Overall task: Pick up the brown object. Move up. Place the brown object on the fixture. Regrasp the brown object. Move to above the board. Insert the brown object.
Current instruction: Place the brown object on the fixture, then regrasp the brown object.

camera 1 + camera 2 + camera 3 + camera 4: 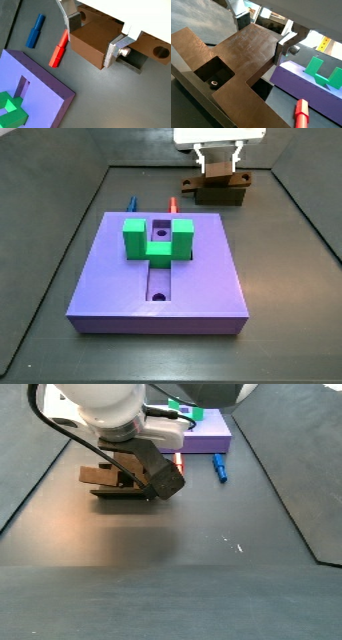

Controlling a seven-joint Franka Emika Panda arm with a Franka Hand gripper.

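- The gripper (218,168), a white two-finger head with flat silver finger plates, hangs at the far end of the floor in a side view, right over the fixture (227,196), a dark olive-grey box-like block.
- In a wrist view the silver fingers (117,49) stand on opposite sides of the brown object (95,43), a smooth orange-brown bar-shaped piece with a round hole near each end, and press against its faces; the jaws are narrowed to the width of that piece and hold it.
- In the wrist view that looks along the piece, the brown object (231,55) fills most of the frame and shows a square recess with a small pale dot at its bottom.
- The brown object (134,464) sits on the fixture (114,490) in a side view, with the gripper (150,472) down on it; whether it lies inside the fixture's recessed top cannot be told.
- The board (160,278), a large flat purple slab, lies well apart from the fixture, nearer the camera.
- A green U-shaped block (156,238) stands on the board, astride its lengthwise groove.
- A round hole shows in the groove between the arms of the green block; another lies near the board's near end.
- A small blue peg (35,31) and a small red peg (59,49) lie on the dark floor between the board and the fixture, side by side but not touching.
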